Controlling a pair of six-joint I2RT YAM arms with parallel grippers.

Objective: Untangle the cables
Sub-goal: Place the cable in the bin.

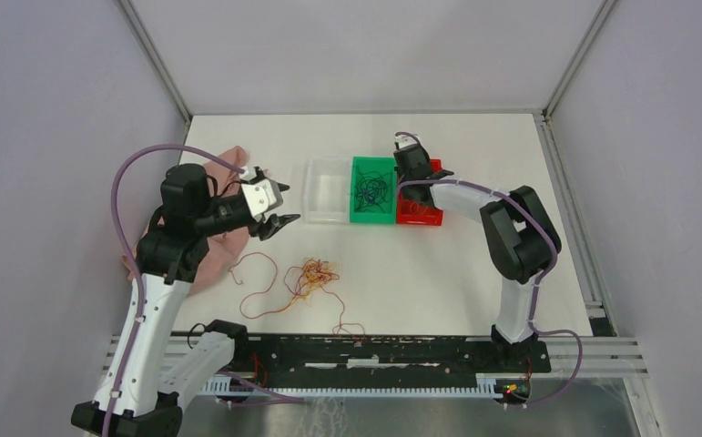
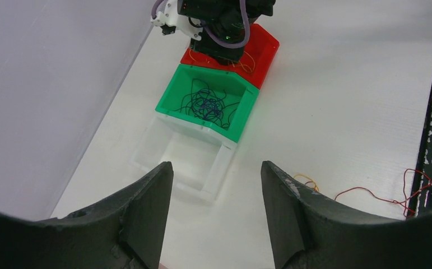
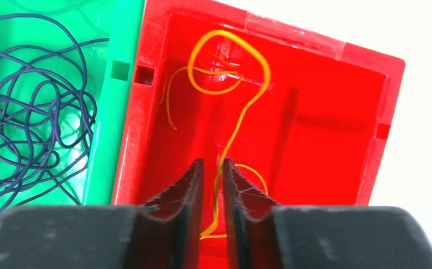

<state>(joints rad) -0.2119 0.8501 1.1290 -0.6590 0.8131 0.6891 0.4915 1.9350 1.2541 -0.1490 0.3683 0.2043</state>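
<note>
Left arm (image 1: 157, 300) rises from its base and bends at the elbow, carrying the left gripper (image 1: 283, 221) roughly level and aimed toward the right, its fingers (image 2: 152, 196) spread wide and holding nothing. Right arm (image 1: 515, 241) folds forward and inward, the right gripper (image 3: 212, 163) pointing down, jaws a narrow slit apart.

I'm seeing three bins touching in a row on the tabletop (image 1: 474, 273), nearer its far edge: left bin (image 1: 327, 218), middle bin (image 1: 373, 217), right bin (image 1: 420, 218). A heap of cables (image 1: 371, 189) lies in the middle bin, one cable (image 3: 222, 32) in the right bin. A tangle of cables (image 1: 310, 273) sits toward the near edge, and a cloth (image 1: 210, 264) at the left edge.
</note>
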